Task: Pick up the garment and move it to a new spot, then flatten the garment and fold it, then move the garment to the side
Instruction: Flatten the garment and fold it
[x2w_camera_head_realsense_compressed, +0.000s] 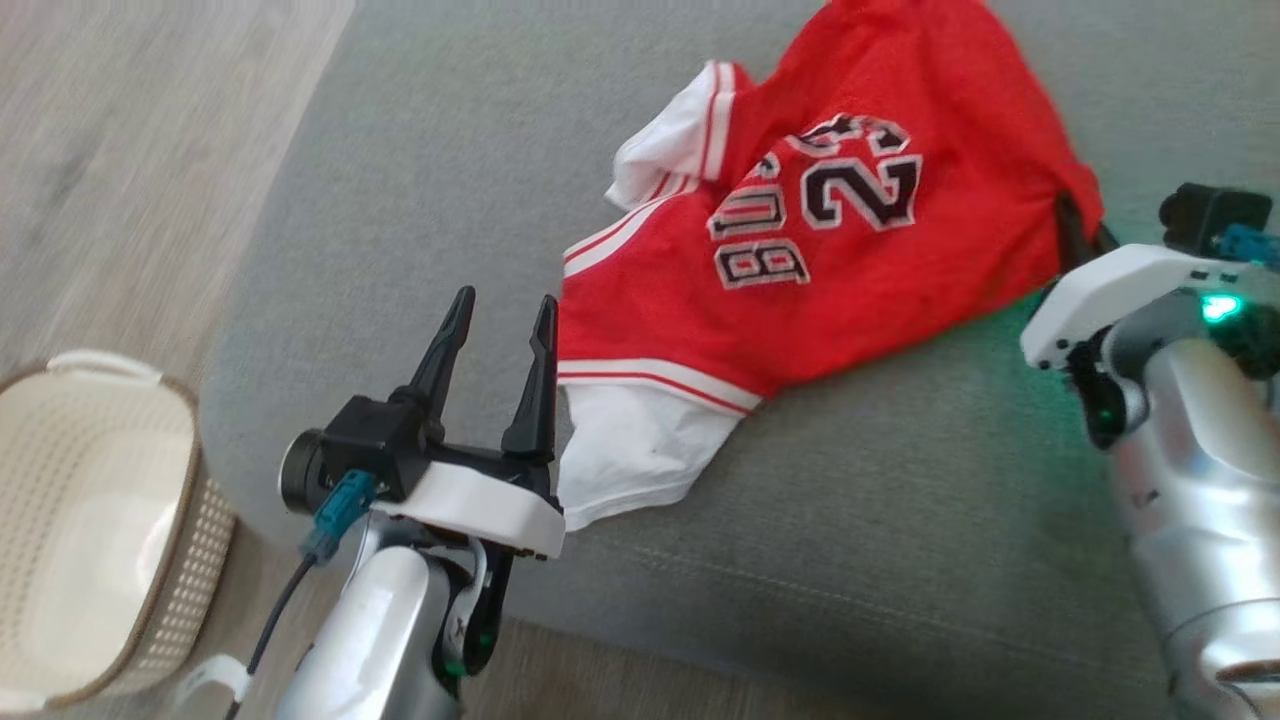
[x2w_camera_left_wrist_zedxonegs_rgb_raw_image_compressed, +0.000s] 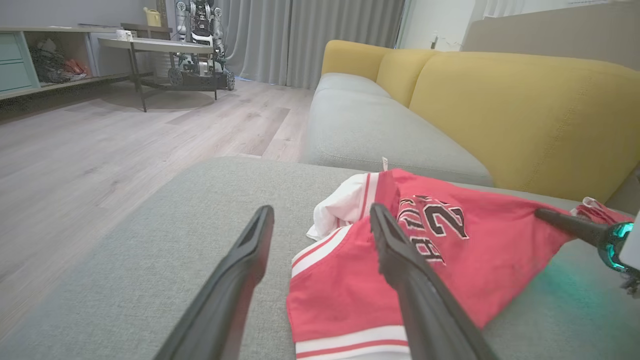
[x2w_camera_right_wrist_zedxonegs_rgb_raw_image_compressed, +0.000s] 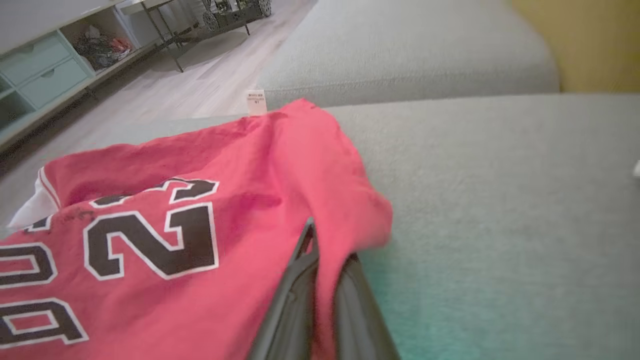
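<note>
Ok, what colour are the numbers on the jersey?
Black with white outlines, on the red jersey; clearest in the head view.

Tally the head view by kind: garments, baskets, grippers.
Garments: 1, the red jersey
Baskets: 1, the white basket
Grippers: 2, the left gripper open, the right gripper shut on the jersey's edge
Total: 4

On the sofa seat (x2w_camera_head_realsense_compressed: 400, 200) lies the garment (x2w_camera_head_realsense_compressed: 800, 250), toward the right side; left gripper (x2w_camera_head_realsense_compressed: 506, 297) sits at its near-left edge, right gripper (x2w_camera_right_wrist_zedxonegs_rgb_raw_image_compressed: 327, 250) at its right edge with cloth pinched between the fingers. Left of the seat, beside the left gripper, a basket (x2w_camera_head_realsense_compressed: 190, 420) stands on the floor (x2w_camera_head_realsense_compressed: 120, 150). The sofa back (x2w_camera_left_wrist_zedxonegs_rgb_raw_image_compressed: 525, 115) rises behind the garment
</note>
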